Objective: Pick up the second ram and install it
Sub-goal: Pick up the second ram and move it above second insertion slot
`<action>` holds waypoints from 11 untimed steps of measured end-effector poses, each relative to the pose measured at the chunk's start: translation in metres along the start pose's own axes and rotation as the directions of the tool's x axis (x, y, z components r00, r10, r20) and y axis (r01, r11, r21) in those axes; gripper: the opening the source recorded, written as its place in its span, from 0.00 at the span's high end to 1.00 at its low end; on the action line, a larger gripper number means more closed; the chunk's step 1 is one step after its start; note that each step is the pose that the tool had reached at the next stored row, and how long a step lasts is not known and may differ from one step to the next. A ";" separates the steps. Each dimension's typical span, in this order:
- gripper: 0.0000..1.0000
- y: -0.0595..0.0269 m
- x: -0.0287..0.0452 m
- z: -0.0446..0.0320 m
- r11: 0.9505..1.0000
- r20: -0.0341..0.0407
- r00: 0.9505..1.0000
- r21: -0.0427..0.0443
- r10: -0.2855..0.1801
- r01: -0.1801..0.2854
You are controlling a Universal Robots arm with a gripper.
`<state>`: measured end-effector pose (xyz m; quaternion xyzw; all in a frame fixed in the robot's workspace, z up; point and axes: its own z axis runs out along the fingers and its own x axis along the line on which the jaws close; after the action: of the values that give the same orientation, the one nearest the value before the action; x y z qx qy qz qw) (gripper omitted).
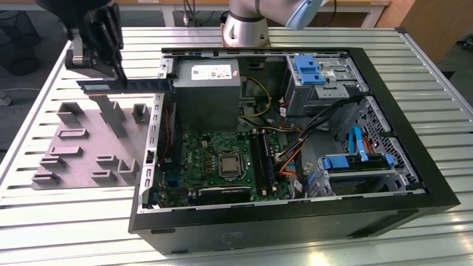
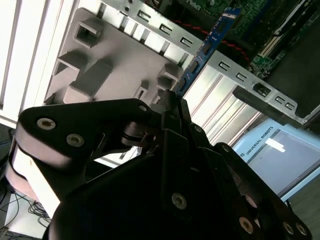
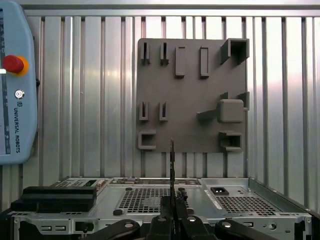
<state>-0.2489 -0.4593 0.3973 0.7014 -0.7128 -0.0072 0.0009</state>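
Note:
The second ram is a long, thin dark board. It hangs level in the air above the table, over the gap between the grey fixture plate and the open computer case. My gripper is shut on it from above, near its middle. In the second wrist view the second ram runs out from the fingers towards the case wall. In the first wrist view the second ram shows edge-on above the gripper. The black memory slots lie on the motherboard inside the case.
The fixture plate has several upright blocks. Inside the case sit a power supply, blue drive brackets and loose cables. A teach pendant lies on the slatted table. The arm's base stands behind the case.

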 end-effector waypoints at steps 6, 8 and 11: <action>0.86 -0.0169 -0.0003 -0.0002 1.000 0.000 1.000 0.000 0.000 0.000; 0.86 -0.0229 -0.0004 -0.0003 1.000 0.000 1.000 0.000 0.000 0.000; 0.86 -0.0318 -0.0005 -0.0003 1.000 0.000 1.000 0.000 0.000 0.000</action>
<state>-0.2170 -0.4593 0.3973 0.7014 -0.7127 -0.0073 0.0010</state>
